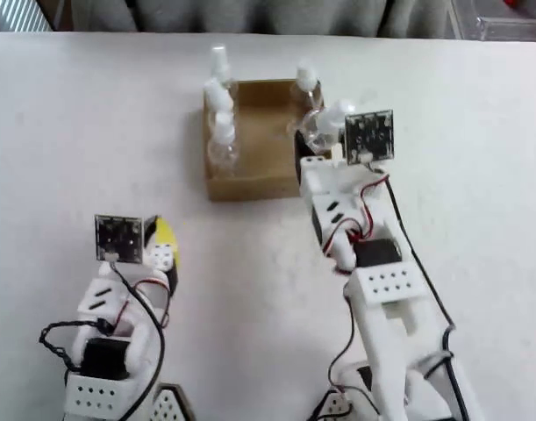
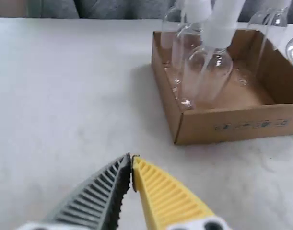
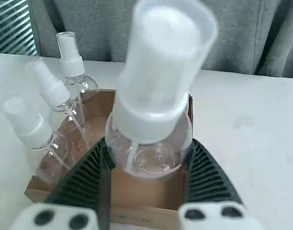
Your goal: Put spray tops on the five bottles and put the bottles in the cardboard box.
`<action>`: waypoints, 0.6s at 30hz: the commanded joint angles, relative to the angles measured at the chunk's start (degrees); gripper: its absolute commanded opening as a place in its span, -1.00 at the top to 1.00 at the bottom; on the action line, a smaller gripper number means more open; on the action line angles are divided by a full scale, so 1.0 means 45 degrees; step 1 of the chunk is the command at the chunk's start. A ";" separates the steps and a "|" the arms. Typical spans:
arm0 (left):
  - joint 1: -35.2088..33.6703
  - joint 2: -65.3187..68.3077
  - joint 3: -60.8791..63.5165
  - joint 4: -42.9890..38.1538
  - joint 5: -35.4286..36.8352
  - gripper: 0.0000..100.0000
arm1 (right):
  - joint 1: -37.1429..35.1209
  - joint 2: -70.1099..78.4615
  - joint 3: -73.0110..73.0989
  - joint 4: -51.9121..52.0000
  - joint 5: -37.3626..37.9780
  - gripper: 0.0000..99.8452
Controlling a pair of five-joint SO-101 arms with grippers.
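The cardboard box (image 1: 250, 186) stands at mid-table. Three clear bottles with white spray tops stand along one wall (image 1: 222, 140), and another one (image 1: 307, 79) is at its far right corner. My right gripper (image 1: 318, 145) is over the box's right side, shut on a fifth clear bottle (image 1: 325, 123). In the right wrist view this bottle (image 3: 151, 160) is upright between the black fingers (image 3: 88, 177), its spray top (image 3: 163, 62) on, above the box (image 3: 146, 191). My left gripper (image 2: 132, 162) rests shut and empty on the table, short of the box (image 2: 232, 125).
White table all round the box. The left arm's base (image 1: 105, 368) and the right arm with its cables (image 1: 386, 307) take up the near edge. A grey curtain hangs behind the table's far edge.
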 commanded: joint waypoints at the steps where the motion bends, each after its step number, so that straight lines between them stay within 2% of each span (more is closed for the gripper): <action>1: -0.0381 -0.0205 -0.0039 0.0762 -0.0098 0.95 | 0.0147 0.1065 -0.1641 -0.0322 0.0137 0.97; 13: -0.0400 -0.0205 -0.0039 0.0957 -0.0156 0.95 | 0.0713 0.5402 -0.3985 -0.0322 0.0176 0.97; 18: -0.0400 -0.0186 -0.0039 0.0957 -0.1231 0.95 | 0.0830 0.6730 -0.4513 -0.0322 0.0176 0.97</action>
